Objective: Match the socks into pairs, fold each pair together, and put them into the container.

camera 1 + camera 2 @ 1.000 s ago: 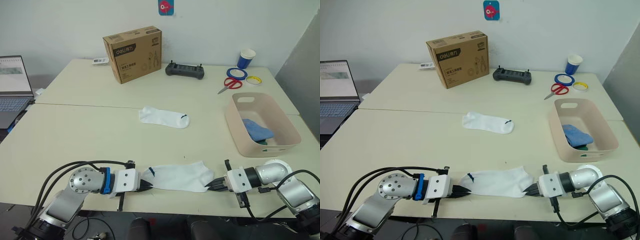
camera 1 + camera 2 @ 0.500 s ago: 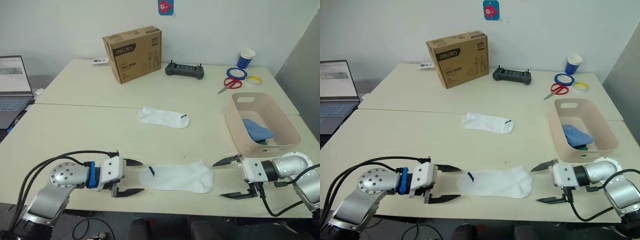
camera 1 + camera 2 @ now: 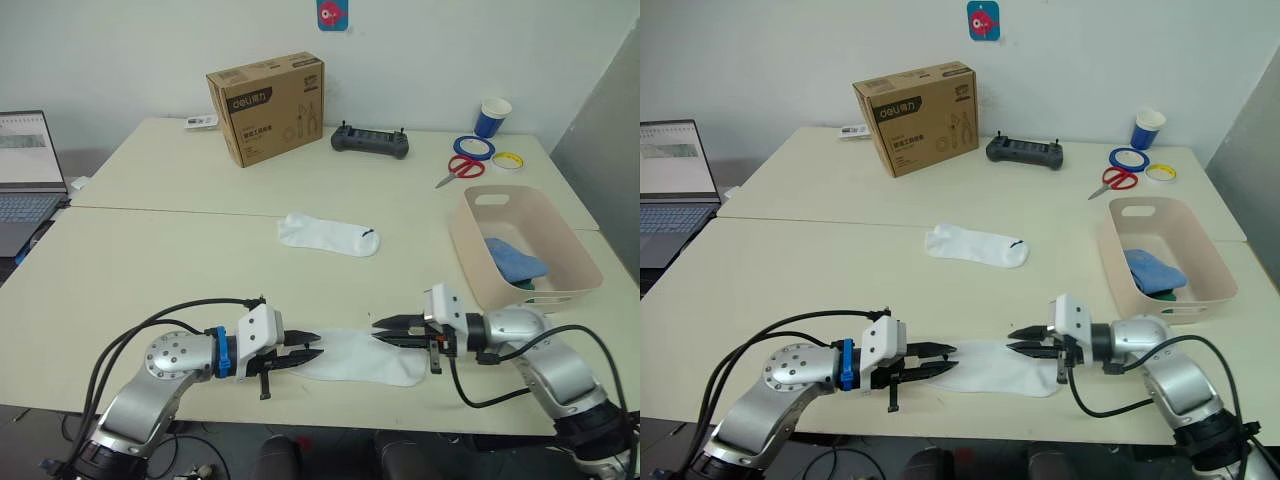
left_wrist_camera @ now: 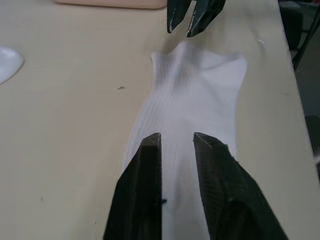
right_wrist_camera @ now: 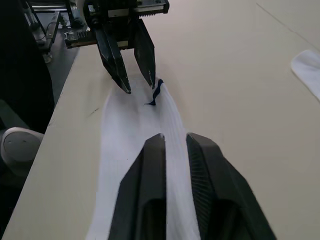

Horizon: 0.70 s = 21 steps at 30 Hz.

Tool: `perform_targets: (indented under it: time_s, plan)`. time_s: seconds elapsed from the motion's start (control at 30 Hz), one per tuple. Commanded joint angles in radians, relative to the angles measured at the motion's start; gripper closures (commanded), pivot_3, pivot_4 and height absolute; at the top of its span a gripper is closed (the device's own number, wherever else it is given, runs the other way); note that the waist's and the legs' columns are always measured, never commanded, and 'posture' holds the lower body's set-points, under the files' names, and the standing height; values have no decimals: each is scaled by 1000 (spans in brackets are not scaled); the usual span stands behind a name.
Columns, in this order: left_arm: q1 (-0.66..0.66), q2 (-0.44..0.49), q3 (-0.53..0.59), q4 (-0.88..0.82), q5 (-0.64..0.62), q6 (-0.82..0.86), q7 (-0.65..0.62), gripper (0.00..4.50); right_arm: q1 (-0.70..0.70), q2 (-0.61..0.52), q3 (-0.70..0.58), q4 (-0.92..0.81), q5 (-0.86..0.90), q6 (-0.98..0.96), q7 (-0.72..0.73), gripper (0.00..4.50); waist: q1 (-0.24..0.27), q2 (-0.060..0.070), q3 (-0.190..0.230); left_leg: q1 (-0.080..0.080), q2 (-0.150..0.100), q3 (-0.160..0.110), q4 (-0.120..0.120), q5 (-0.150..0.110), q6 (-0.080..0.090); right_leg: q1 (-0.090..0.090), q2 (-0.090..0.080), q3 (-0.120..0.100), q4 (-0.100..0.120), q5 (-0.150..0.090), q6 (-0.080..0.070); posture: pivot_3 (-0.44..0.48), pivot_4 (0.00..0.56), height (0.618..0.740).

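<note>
Left eye view: both pincers, spread wide half a second ago, have moved inward over the white sock [image 3: 365, 356] at the desk's front edge. Left pincer [image 3: 308, 354] and right pincer [image 3: 385, 330] are now narrowed, slightly parted, apparently regrasping for folding.

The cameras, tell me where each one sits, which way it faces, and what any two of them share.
Left eye view: on the head, looking forward and down at the table; both arms, left gripper and right gripper over the near white sock.
Right eye view: same scene, beside it.
Left wrist view: along the left fingers down the sock toward the right gripper.
Right wrist view: along the right fingers toward the left gripper.
Both wrist views share that sock and each shows the opposite gripper.
</note>
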Motion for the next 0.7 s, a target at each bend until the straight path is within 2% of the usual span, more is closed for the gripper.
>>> perform_targets:
  time_s: [0.03,0.2,0.4,0.57,0.7]
  plan:
    - [-17,-23,8,57,36,-55,32,4469,3,3,-6,34,-40,-63,-5,4500,0,0,0,0,0,0,0,0,0,0,0,0,0,0,0,0,150,740]
    - [-14,-37,11,114,60,-74,54,4469,38,-15,-14,94,-71,-131,19,4500,1,0,0,-1,0,0,0,0,0,0,0,0,0,0,0,0,150,740]
    - [38,-7,30,92,44,-61,36,4469,88,-76,-43,136,-91,-217,54,4500,-2,0,0,0,0,1,0,0,0,0,0,1,0,0,0,0,150,740]
    - [48,-3,46,76,24,-49,31,4469,90,-83,-67,132,-70,-213,56,4500,-3,0,0,1,0,0,0,0,0,1,0,0,0,0,0,0,150,740]
    - [24,-6,74,55,-8,-30,39,4469,88,-94,-114,63,1,-130,54,4500,-3,0,0,1,0,1,0,0,0,1,0,1,0,0,0,0,150,740]
